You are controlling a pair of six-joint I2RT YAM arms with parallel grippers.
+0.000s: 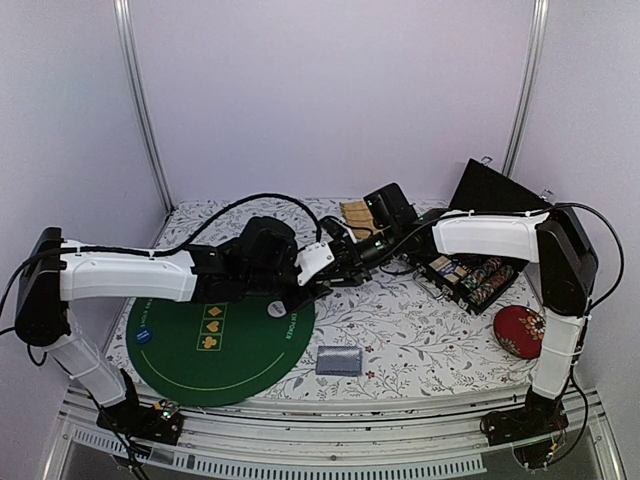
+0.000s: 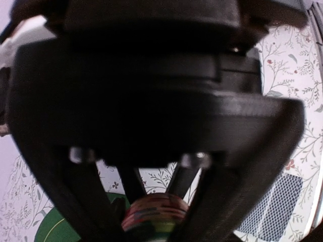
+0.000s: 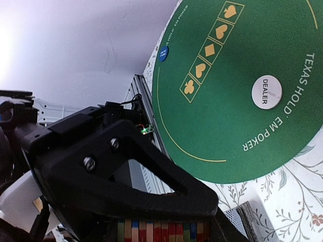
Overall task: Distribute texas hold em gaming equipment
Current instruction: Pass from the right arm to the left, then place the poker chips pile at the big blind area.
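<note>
Chip stack (image 2: 151,207), a short roll of ridged discs with multicoloured striped edges, is sitting between the fingertips of the left gripper (image 2: 154,222). The jaws are standing about half open and appear to be still closing on it. The stack is also lying just under the matte black finger of the right gripper (image 1: 345,262), its long axis running along that finger. Whether this claw is gripping cannot be told, so which arm is the holder is left open. Beneath both claws a round green felt mat (image 3: 227,126) is lying flat, bearing a white dealer button (image 3: 266,92) and a blue token (image 3: 163,53). A grey-blue card deck (image 1: 338,360) is resting beside the left claw.
</note>
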